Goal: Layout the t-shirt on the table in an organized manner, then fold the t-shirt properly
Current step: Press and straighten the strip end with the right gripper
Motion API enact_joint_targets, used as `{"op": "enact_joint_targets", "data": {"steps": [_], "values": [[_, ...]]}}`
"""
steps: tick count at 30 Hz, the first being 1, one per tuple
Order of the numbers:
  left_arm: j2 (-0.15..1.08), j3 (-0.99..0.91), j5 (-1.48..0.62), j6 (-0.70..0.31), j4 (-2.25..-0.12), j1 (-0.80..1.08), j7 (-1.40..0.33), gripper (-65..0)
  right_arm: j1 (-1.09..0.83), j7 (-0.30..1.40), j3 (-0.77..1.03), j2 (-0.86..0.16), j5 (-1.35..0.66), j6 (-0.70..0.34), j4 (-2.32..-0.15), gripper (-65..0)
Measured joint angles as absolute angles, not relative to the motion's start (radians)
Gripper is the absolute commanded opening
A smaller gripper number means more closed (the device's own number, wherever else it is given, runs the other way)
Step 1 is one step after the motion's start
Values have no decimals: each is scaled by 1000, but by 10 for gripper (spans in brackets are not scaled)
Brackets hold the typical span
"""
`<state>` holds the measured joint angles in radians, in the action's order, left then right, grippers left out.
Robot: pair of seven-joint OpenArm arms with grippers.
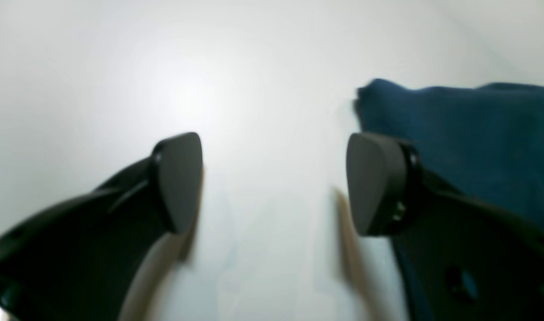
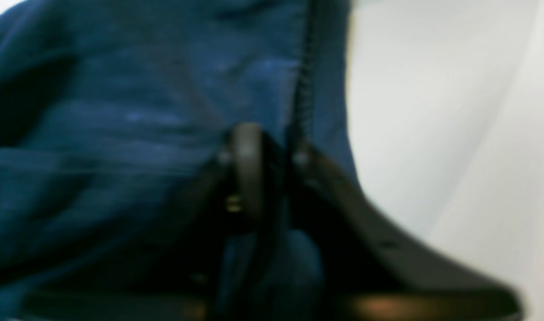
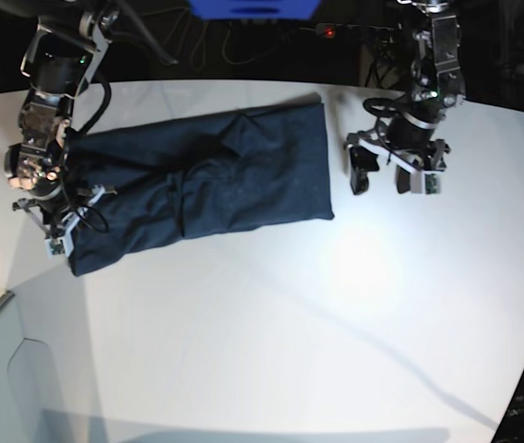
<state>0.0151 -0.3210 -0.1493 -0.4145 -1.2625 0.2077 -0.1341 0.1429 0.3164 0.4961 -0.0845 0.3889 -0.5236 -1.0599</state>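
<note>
Navy t-shirt (image 3: 207, 180) lies partly folded on the worktop (image 3: 336, 305); right end effector (image 3: 64, 221) pinches its edge, left end effector (image 3: 389, 175) gapes empty. More folds left, I reckon.

- Readable text, labels, brands, numbers, signs: none found
- t-shirt (image 3: 216, 180): no print legible
- table (image 3: 336, 314): plain white, unmarked

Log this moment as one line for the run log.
shirt: partly folded, flat on table | right claw: shut on shirt edge | left claw: open, beside shirt, holding nothing | stage: fold in progress
</note>
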Motion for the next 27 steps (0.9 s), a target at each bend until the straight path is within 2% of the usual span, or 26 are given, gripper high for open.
{"op": "enact_joint_targets", "data": {"steps": [7, 12, 18, 27], "values": [[14, -319, -149, -415, -1262, 208, -134, -160, 132, 341, 496, -82, 409, -526, -1097, -650], [13, -319, -150, -415, -1264, 220, -132, -160, 35, 424, 505, -47, 455, -527, -1279, -650], [14, -319, -149, -414, -1264, 221, -135, -160, 25, 397, 495, 0, 439, -573, -1465, -650], [14, -319, -149, -414, -1264, 223, -134, -160, 13, 414, 500, 2, 446, -579, -1464, -650]]}}
